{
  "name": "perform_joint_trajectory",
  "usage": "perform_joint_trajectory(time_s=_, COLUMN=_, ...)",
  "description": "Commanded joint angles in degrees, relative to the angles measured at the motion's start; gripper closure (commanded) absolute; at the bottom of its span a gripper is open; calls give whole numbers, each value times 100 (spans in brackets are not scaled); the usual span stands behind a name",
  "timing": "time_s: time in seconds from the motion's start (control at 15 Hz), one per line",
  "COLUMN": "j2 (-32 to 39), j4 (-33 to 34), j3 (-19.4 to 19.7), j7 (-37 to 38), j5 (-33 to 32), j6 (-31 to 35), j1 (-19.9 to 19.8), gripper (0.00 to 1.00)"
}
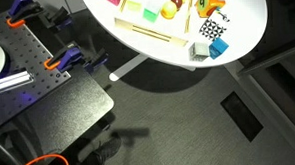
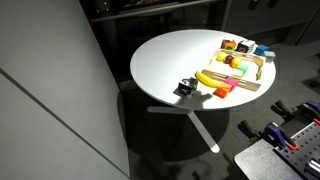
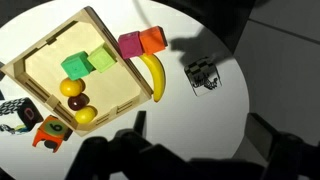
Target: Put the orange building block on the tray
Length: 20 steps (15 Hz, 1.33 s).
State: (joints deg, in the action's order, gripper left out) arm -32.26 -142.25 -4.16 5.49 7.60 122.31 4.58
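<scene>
Hovers with gripper (image 3: pixel 203 140) fingers apart; risks snagging the magenta block (image 3: pixel 130 45) touching the orange building block (image 3: pixel 152 40) beside the tray (image 3: pixel 40 62)

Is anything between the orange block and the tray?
A magenta block sits between the orange building block and the tray; a banana lies beside both. Above them, nothing visible blocks a lift-over.

The orange building block (image 3: pixel 152 40) lies on the table (image 3: pixel 210 130) outside the tray (image 3: pixel 42 68), touching another block (image 3: pixel 130 45), banana (image 3: pixel 153 78) just beside.
</scene>
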Motion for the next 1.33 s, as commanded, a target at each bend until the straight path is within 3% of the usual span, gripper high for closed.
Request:
perform_joint_trajectory(time_s=0.0, j2=0, j4=17, j3=-6, j7=-4, j5=3, j6=-20, j1=-10, gripper=0)
perform_joint_trajectory(time_s=0.53, j2=393, j4=187, j3=-19, j7=101, j5=-53, j6=8, j1=-97, gripper=0)
perform_joint_trajectory(time_s=1.27, j2=1492, j4=299, j3=-49, j7=385, j5=-270, j6=-156, j1=-290, gripper=0)
